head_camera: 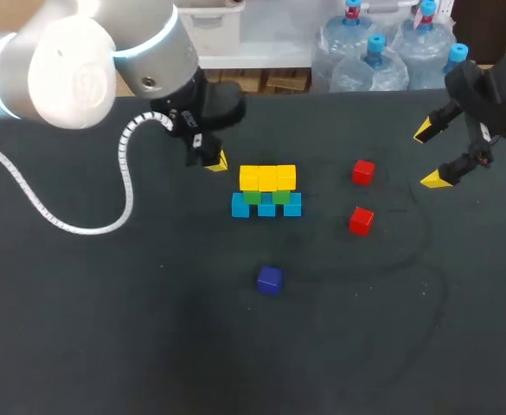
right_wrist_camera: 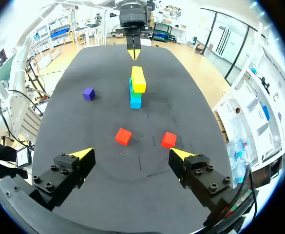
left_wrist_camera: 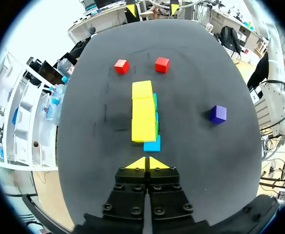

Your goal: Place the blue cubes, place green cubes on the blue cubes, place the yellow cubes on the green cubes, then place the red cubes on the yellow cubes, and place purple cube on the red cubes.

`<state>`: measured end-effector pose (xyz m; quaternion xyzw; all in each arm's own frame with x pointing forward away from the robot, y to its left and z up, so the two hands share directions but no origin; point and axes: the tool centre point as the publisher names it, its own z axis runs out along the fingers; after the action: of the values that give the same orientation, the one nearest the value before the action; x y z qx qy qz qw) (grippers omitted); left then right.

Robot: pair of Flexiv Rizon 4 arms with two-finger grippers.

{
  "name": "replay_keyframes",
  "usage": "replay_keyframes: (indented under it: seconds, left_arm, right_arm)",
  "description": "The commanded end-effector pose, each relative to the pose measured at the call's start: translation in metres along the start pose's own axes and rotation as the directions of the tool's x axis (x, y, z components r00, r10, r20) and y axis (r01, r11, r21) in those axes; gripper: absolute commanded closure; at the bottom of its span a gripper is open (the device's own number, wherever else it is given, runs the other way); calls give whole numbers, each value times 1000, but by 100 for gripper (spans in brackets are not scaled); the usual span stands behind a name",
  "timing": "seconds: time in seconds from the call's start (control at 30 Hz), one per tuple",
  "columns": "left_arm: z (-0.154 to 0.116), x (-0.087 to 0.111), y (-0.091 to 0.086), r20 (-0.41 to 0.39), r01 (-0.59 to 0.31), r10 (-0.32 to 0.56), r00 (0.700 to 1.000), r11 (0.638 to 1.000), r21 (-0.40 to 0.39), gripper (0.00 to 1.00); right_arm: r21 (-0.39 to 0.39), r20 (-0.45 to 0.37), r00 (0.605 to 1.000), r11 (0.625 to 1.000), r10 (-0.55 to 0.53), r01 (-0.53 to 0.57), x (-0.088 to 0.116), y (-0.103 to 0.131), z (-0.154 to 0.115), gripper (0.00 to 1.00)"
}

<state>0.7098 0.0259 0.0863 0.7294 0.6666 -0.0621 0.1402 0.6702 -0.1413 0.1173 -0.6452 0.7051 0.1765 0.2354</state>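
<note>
My left pincer has its two yellow tips pressed together with nothing in it. It sits just beside one end of the stack. My right pincer has its tips wide apart and holds nothing. It hangs over the table near the red cubes. The stack is in the middle of the table, with blue cubes at the bottom, green cubes on them and yellow cubes on top. The two red cubes lie on the table, apart from each other, between the stack and my right pincer. The purple cube sits alone, well apart from the stack. I think the red cubes come next. They look small, hard, light and smooth. I would grab one by two flat sides that face away from each other, near the middle and not at a corner, so it does not twist. I would put it down softly, because a bump could push the yellow cubes off.
</note>
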Motion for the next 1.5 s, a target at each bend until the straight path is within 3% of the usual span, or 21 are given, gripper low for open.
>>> replay_keyframes:
  seconds: [0.03, 0.07, 0.1, 0.33, 0.6, 0.83, 0.97, 1.17, 1.27, 1.5]
  left_arm:
    - [-25, 10, -17, 9, -1, 2, 1000, 999, -36, 34]
    - [-29, 12, -18, 13, 0, 1, 1000, 999, -39, 4]
    - [-33, 14, -20, 13, 1, 0, 1000, 999, -40, 0]
    - [-50, 36, -31, 28, 19, -18, 999, 999, -48, 0]
    - [-81, 65, -41, 225, 78, -59, 973, 994, -77, 0]
    - [-91, 81, -61, 316, 32, -17, 948, 999, -41, 0]
    - [-93, 93, -69, 402, 11, -2, 915, 1000, -20, 0]
    - [-95, 106, -75, 378, 17, -14, 926, 1000, -4, 0]
    - [-102, 105, -77, 331, 15, -9, 944, 1000, -16, 0]
    - [-102, 105, -77, 331, 15, -9, 944, 1000, -16, 0]
  right_arm:
    - [-1, 2, 1000, 1000, -1, 1, 0, -1, 1, 0]
    - [-1, 2, 1000, 1000, -1, 1, 0, -1, 1, 0]
    - [-1, 2, 1000, 1000, -1, 1, 0, -1, 1, 0]
    - [-1, 2, 1000, 1000, -1, 1, 0, -1, 1, 0]
    - [-1, 2, 1000, 1000, -1, 1, 0, -1, 1, 0]
    - [-1, 2, 1000, 1000, -1, 1, 0, -1, 1, 0]
    - [-1, 2, 1000, 1000, -1, 1, 0, -1, 1, 0]
    - [-1, 2, 1000, 1000, -1, 1, 0, -1, 1, 0]
    - [-1, 2, 1000, 1000, -1, 1, 0, -1, 1, 0]
    - [-1, 2, 1000, 1000, -1, 1, 0, -1, 1, 0]
